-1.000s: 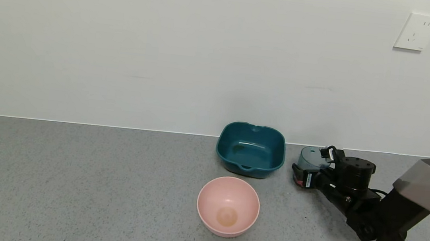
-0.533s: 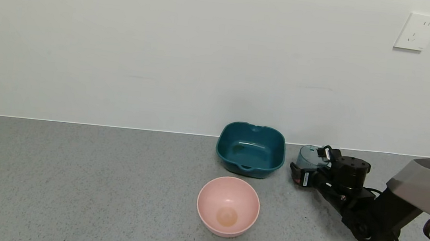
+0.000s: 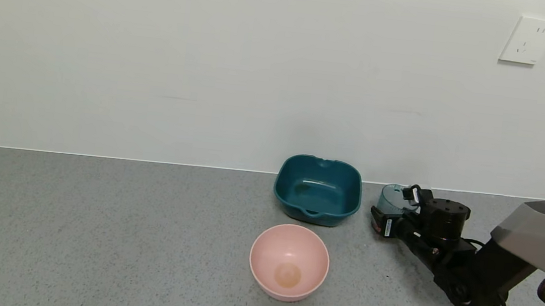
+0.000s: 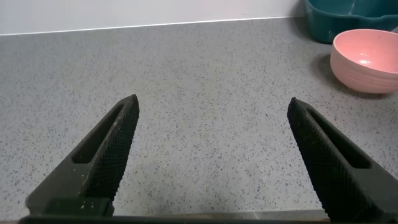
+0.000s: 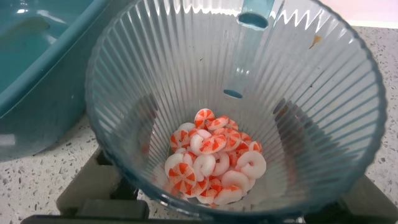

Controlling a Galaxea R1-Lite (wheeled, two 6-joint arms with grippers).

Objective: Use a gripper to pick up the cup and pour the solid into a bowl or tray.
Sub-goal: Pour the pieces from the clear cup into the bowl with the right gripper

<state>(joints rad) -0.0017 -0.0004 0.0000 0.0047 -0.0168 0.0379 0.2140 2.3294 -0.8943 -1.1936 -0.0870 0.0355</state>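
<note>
The ribbed pale blue-green cup (image 3: 389, 196) stands just right of the dark teal basin (image 3: 315, 212), near the wall. My right gripper (image 3: 391, 207) reaches in from the right and is shut on the cup, one finger on each side of it. In the right wrist view the cup (image 5: 155, 62) fills the picture, with the solid (image 5: 211, 158), pink-red and white round pieces, heaped at its bottom and the basin (image 5: 37, 56) close beside it. My left gripper (image 4: 212, 109) is open and empty over bare counter, out of the head view.
A round pale pink bowl (image 3: 289, 261) sits in front of the basin and also shows in the left wrist view (image 4: 367, 59). The white wall runs close behind the basin and cup, with a socket (image 3: 528, 40) high on the right. Grey speckled counter stretches to the left.
My right gripper and the cup have stayed almost in place. The bowls have not moved.
</note>
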